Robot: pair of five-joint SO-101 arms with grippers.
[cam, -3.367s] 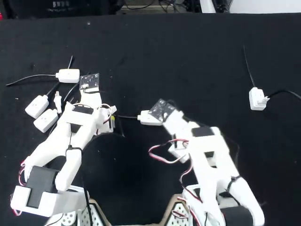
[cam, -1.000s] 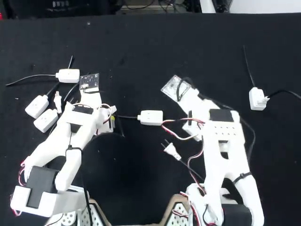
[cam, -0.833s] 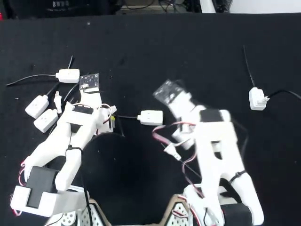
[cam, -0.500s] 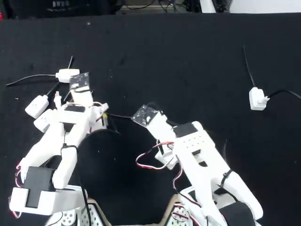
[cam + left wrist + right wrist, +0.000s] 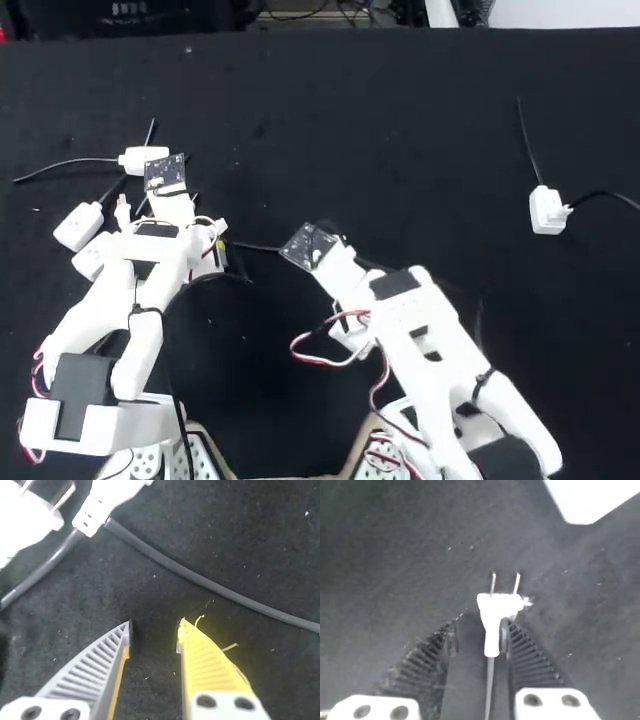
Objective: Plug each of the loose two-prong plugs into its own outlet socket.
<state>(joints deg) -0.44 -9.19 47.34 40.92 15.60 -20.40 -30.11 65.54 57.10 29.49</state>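
— Fingers first: what have they got?

— My left gripper (image 5: 154, 630) has its fingers (image 5: 100, 660) parted over the black mat (image 5: 400, 120), released, with a black cable (image 5: 200, 581) crossing just past the tips. From above, that gripper sits over open mat just right of the white sockets (image 5: 145, 158) close to the mat's left edge.

— And the right?

— My right gripper (image 5: 480, 624) is spread as well, mid-table. The two-prong plug (image 5: 497, 611) lies between its fingers, prongs pointing away from the wrist, touching one finger, a dark gap to the other. I read that as not clamped.

— Room to move?

— A broad run of mat separates that arm from the lone socket (image 5: 547, 210) near the right edge, and more mat reaches up to the far edge.
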